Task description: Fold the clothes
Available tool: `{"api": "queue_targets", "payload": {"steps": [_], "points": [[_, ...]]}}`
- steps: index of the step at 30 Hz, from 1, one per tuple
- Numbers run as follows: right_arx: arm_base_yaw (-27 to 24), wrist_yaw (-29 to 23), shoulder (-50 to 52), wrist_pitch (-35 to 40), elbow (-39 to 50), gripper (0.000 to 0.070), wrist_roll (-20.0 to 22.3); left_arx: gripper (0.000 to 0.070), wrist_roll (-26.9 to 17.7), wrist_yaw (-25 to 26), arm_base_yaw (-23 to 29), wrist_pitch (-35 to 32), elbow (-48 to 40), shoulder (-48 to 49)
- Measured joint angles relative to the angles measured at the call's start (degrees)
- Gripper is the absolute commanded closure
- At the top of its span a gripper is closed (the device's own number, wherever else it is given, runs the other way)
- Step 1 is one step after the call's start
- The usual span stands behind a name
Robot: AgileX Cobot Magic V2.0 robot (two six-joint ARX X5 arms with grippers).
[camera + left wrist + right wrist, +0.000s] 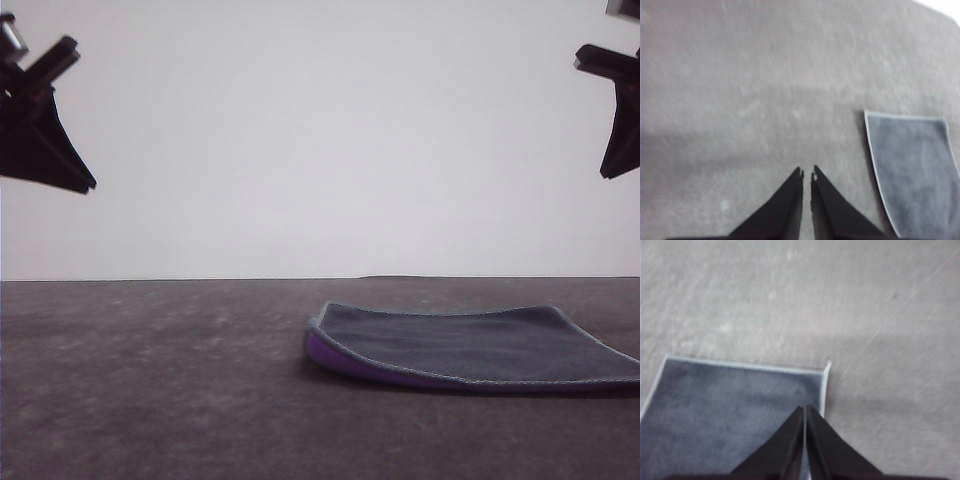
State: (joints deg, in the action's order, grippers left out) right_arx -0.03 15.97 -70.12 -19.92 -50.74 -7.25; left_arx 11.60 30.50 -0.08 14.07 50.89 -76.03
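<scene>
Cloth lies folded once on the desk; both arms raised clear, nothing in hand.

On the near half of the desk (150, 400), toward its right edge, the cloth (470, 345) lies flat with its dark grey side up, a purple layer showing beneath along its near and left edge, where the fold appears to run. The light grey hem runs around the upper layer, and the corners look reasonably matched. One fold therefore seems done; whether a second fold is required cannot be judged from here. Well above the surface, the left gripper (60, 130) hangs over the desk's left side, its fingers together with a hairline gap in its wrist view, holding nothing. The right gripper (615, 110) hangs high on the right, above the cloth's right hem, fingers likewise pressed together and empty.
</scene>
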Motion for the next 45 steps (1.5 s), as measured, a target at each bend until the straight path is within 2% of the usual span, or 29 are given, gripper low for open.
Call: {"api": "queue_targets", "payload": {"steps": [3,6,7,9,10,11,12,15,21,29,35,41,45], "points": [[0.0,0.5,-0.2,0.0,0.0,0.0697,0.0,0.0683,0.0,1.1,0.0,0.0,0.0,-1.1],[0.0,0.5,-0.2,0.0,0.0,0.067,0.0,0.0629,0.0,1.2,0.0,0.0,0.1,-1.2],[0.0,0.5,-0.2,0.0,0.0,0.0596,0.0,0.0562,0.0,1.2,0.0,0.0,0.1,-1.2],[0.0,0.5,-0.2,-0.1,0.0,0.0398,0.1,0.0378,0.0,1.3,0.0,0.0,0.1,-1.2],[0.0,0.5,-0.2,-0.3,0.0,0.0304,0.2,0.0314,0.0,1.6,0.0,0.0,0.1,-1.2],[0.0,0.6,-0.2,-0.4,0.0,0.0251,0.2,0.0284,0.0,2.1,-0.1,0.0,0.1,-1.2],[0.0,0.6,-0.2,-0.5,0.0,0.0234,0.2,0.0281,0.0,2.7,-0.2,0.0,0.1,-1.2],[0.0,0.6,-0.2,-0.6,0.0,0.0234,0.2,0.0282,0.1,6.0,-1.2,-0.2,0.2,-1.2],[-0.5,0.8,-0.9,-0.4,0.0,0.0234,0.2,0.0308,2.9,7.0,-6.9,-5.2,1.1,-2.7],[-4.9,10.2,-7.1,2.3,0.0,0.0234,-0.5,0.0307,5.7,7.0,-15.2,-6.7,12.0,-16.7],[-6.8,19.7,-15.3,8.4,0.0,0.0234,-3.5,0.0308,5.9,7.0,-18.8,-3.2,24.1,-29.8],[-6.8,21.8,-23.5,10.7,-2.2,0.0234,-5.1,0.0308,5.9,7.0,-19.9,-0.2,34.1,-40.3],[-6.8,22.0,-27.6,11.1,-5.2,0.0235,-5.2,0.0308,5.9,7.0,-20.0,0.2,36.2,-44.1]]}}
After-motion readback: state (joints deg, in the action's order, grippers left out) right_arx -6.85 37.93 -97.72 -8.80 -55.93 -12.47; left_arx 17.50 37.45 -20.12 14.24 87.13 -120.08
